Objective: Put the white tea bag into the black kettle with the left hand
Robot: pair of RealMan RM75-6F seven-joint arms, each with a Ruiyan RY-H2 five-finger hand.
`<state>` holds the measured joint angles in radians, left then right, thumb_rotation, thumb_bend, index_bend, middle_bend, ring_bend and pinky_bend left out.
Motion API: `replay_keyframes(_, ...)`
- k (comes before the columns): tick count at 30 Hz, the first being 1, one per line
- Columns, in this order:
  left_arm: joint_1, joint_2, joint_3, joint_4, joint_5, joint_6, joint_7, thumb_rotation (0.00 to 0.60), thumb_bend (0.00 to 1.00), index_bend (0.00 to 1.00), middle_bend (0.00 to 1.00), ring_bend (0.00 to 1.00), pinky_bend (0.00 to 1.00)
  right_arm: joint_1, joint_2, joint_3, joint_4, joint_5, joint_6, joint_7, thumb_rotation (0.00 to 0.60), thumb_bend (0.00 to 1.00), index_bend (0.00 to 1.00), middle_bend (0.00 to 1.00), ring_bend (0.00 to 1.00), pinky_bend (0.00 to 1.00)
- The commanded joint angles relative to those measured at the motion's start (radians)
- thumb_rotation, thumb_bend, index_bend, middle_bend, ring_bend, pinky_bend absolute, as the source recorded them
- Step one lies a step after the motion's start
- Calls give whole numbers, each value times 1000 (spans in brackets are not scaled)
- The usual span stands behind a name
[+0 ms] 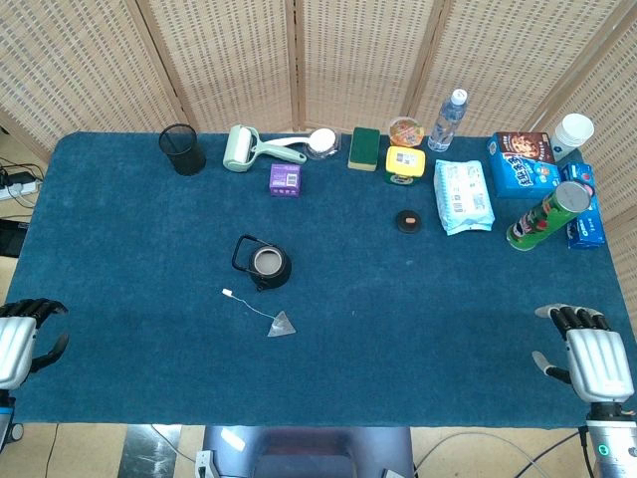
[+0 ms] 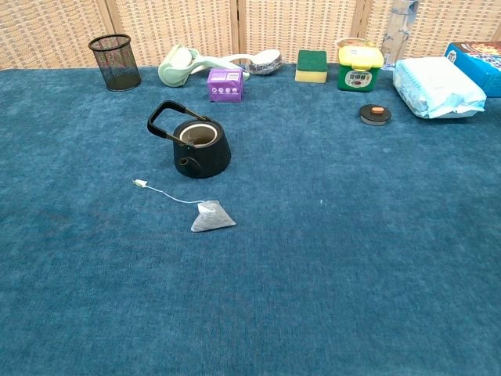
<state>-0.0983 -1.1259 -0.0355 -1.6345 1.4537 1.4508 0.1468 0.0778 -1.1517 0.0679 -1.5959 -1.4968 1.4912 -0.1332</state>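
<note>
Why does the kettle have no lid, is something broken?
Nothing looks broken. The kettle stands upright with its top open, and a small round lid lies apart on the table. The tea bag lies flat beside the kettle.

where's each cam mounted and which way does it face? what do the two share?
Head view: high up, looking almost straight down on the blue table; left hand and right hand show at the near edge.
Chest view: lower, at the near edge, looking forward and slightly down toward the wicker screen; none of the robot shows.
Shared: black kettle, white tea bag, back-row items.
</note>
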Motion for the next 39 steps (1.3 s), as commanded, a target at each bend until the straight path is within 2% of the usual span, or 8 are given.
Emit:
replay_keyframes(1,-2,-3,1,2,-3,-6,-1,600,378,397,399,323,301,1,-2,1,1,-1,2,-2,600,243,335,341,299,251)
replay_keyframes(16,-35,40,-7,-40,21,-35,22,600,379,397,399,323,302,-22,-11,-1,35,-19,46,51,600,242,337,341,290,249)
replay_keyframes(19,-68,55,-17,-53,23,-75,42,600,378,396,399,332,363,-25,-19,-8,50,-26,47,60,600,243,337,341,290,249)
replay_keyframes(22,-101,66,-25,-64,24,-116,63,600,379,397,450,394,505,-28,-27,-14,63,-28,45,75,600,243,337,341,290,248)
replay_keyframes(24,-139,74,-33,-75,25,-165,85,600,379,397,534,464,616,-31,-30,-18,76,-26,41,82,600,242,336,341,290,248)
replay_keyframes(27,-197,74,-56,-80,-4,-242,121,600,375,397,734,658,769,-35,-25,-21,87,-21,36,90,600,242,336,341,290,248)
replay_keyframes(32,-283,49,-87,-73,-76,-359,158,600,369,397,960,896,897,-35,-19,-20,101,-10,24,106,600,242,336,341,290,249)
replay_keyframes(39,-388,-12,-108,-27,-124,-488,143,600,375,428,1000,999,972,-30,-26,-18,121,4,0,128,600,242,337,341,289,252)
